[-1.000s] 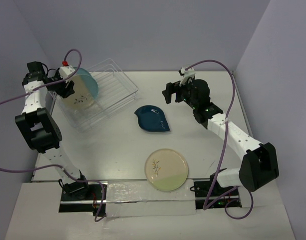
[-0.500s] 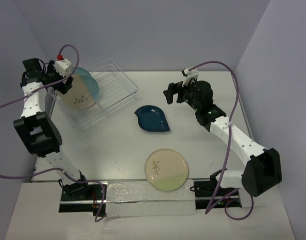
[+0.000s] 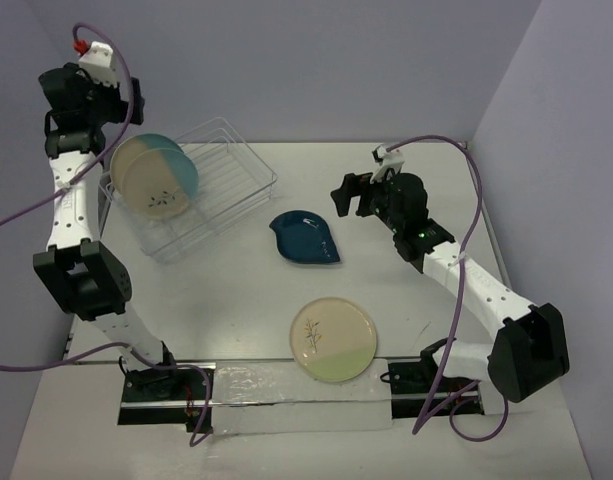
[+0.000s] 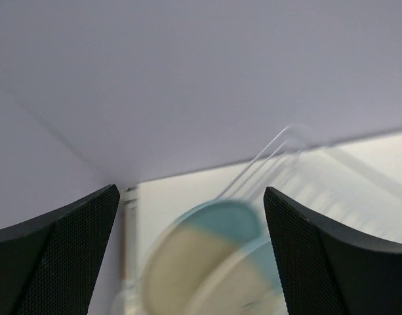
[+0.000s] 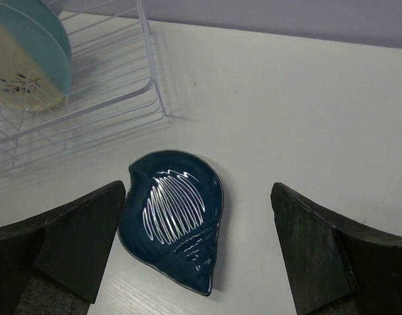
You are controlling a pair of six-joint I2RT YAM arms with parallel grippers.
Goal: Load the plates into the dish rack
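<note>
Two beige plates (image 3: 154, 180) are stood on edge in the dish rack (image 3: 231, 170), teal leaf plate (image 5: 172, 223) and cream plate (image 3: 334, 338) are laid flat on the table (image 3: 216, 300), left gripper (image 4: 191, 193) and right gripper (image 5: 198, 189) are spread wide, nothing held.

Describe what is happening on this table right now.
Two beige-and-blue plates stand on edge in the clear dish rack. The left gripper hangs open and empty above them. The right gripper hovers open over the dark-teal leaf plate, which lies on the table, as does the cream sprig plate.
</note>
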